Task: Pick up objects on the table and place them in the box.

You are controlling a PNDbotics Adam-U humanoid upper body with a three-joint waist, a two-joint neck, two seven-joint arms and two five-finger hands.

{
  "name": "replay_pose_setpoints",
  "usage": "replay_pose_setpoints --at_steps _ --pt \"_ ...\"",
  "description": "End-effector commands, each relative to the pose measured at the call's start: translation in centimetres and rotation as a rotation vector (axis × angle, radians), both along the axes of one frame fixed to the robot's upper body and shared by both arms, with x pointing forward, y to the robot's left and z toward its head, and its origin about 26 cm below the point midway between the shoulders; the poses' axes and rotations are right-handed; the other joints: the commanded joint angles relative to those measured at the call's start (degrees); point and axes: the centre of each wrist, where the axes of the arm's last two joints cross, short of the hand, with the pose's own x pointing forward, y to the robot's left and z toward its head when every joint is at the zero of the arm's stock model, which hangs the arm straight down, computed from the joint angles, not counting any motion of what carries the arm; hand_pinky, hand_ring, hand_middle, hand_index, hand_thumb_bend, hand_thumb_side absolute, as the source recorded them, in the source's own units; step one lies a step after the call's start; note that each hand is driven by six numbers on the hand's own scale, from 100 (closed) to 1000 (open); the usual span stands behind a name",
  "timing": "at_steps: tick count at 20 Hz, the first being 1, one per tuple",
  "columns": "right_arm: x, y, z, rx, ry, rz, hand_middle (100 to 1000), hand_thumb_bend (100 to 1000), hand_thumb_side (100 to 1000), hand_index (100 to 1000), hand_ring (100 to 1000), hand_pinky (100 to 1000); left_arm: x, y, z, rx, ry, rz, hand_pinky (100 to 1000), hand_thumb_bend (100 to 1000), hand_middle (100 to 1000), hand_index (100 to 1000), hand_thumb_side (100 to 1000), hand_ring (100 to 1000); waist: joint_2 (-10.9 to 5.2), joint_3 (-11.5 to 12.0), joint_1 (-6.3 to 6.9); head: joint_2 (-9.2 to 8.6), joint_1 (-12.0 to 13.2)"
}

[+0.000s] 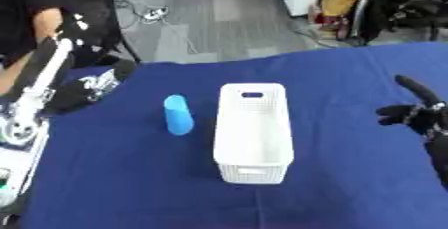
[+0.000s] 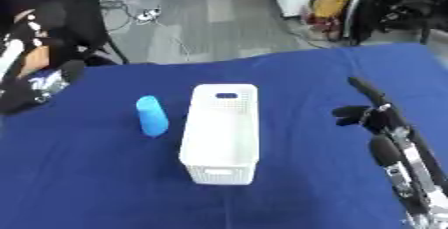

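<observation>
Standing beside box (image 1: 253,132), blue cylinder (image 1: 178,114), both hands apart.

No text, label, brand or number can be read anywhere. The white basket (image 1: 252,133), the blue cylinder (image 1: 178,114) and the blue tablecloth (image 1: 122,173) carry no visible writing. White marks show on the left hand (image 1: 92,87), but they cannot be made out as letters.

Right hand (image 2: 372,115) was black, with slender dark fingers; its forearm (image 2: 411,168) showed black casing with silver-grey joint segments and pale fittings. Left arm (image 1: 39,85) was white and silver with dark screw points, ending in a black hand (image 1: 92,88) bearing white markings.
</observation>
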Motion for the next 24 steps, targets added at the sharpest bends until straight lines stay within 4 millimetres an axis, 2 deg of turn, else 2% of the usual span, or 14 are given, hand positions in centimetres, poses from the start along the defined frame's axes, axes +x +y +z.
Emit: replay_pose_setpoints --at_steps 1,5,14,24 --pt "0.0 0.0 0.6 -0.015 -0.019 0.017 984 533 982 1000 734 671 1.3 -0.2 0.5 0.069 0.012 -0.011 809 1000 998 970 792 932 -0.18 -0.2 -0.12 2.19 1.5" --pt "0.0 0.2 0.5 -0.021 -0.018 0.023 985 520 960 1000 733 670 3.2 -0.2 0.5 0.150 0.039 -0.010 807 1000 996 972 801 932 0.36 -0.5 -0.02 2.54 2.1" --pt "0.0 0.4 0.5 -0.030 -0.018 0.033 987 535 970 1000 733 671 7.1 -0.7 -0.6 0.286 0.155 -0.037 820 1000 966 975 820 920 1.01 -1.1 0.08 2.57 2.5" --pt "0.0 0.4 0.4 -0.027 -0.015 0.037 987 535 970 1000 733 671 10.4 -0.8 -3.4 0.410 0.291 0.015 821 1000 960 979 868 911 0.76 -1.2 -0.07 2.57 2.8"
